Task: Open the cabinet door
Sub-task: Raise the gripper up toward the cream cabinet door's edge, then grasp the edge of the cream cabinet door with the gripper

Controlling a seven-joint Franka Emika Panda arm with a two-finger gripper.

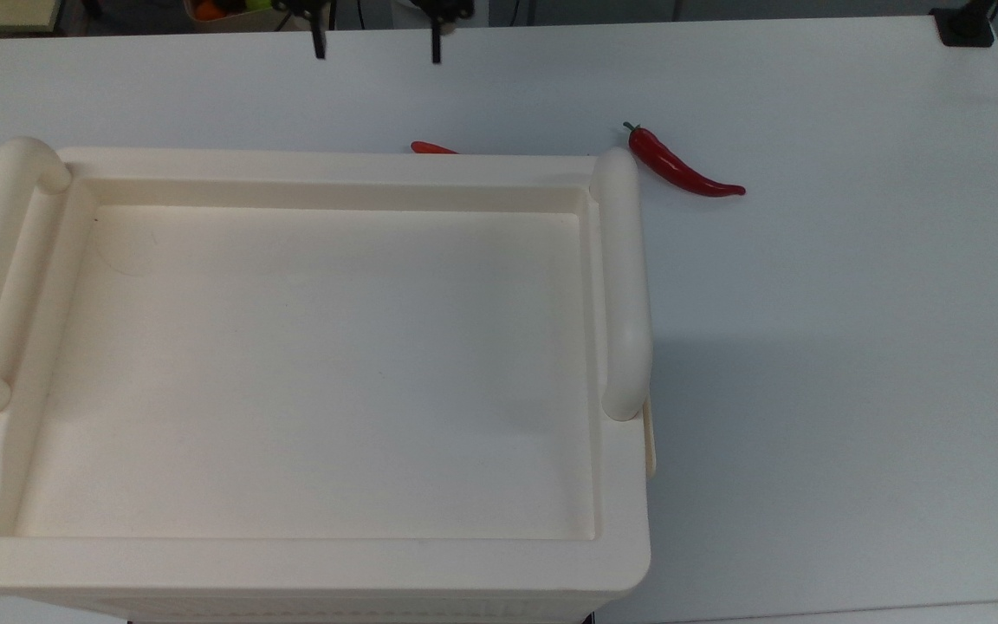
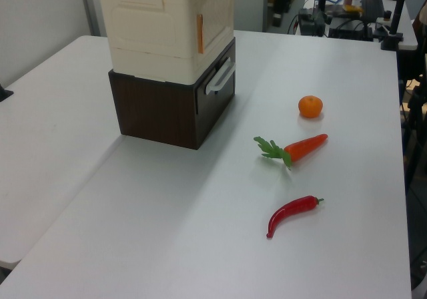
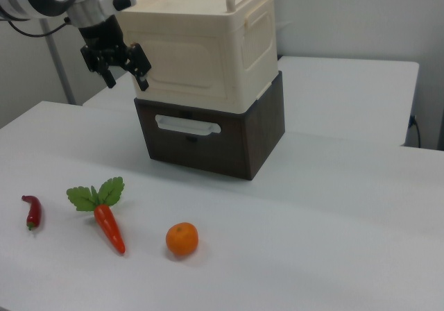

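Cream cabinet door (image 3: 182,64) sits shut; the gripper (image 3: 127,75), jaws spread and empty (approach step), is still moving well short of its edge, needing purchase there.

cabinet: the big cream plastic box cabinet (image 3: 208,47) is pale cream all over, top tray (image 1: 308,364) and thick tube handles too.
cabinet door: the flat cream plastic cabinet door (image 3: 186,64) is the same cream as the cabinet around it.
base: the dark brown wooden drawer box (image 3: 215,134) under the cabinet has a white handle (image 3: 187,125).
table: the big flat table top (image 2: 200,232) is plain white.
chili: the curved shiny chili pepper (image 2: 292,213) is red with a green stem.
carrot: the toy carrot (image 3: 109,224) is orange with green leaves.
orange: the small round orange (image 3: 182,239) is bright orange.
gripper: the black two-finger gripper (image 3: 128,68) sits on a white and grey arm.
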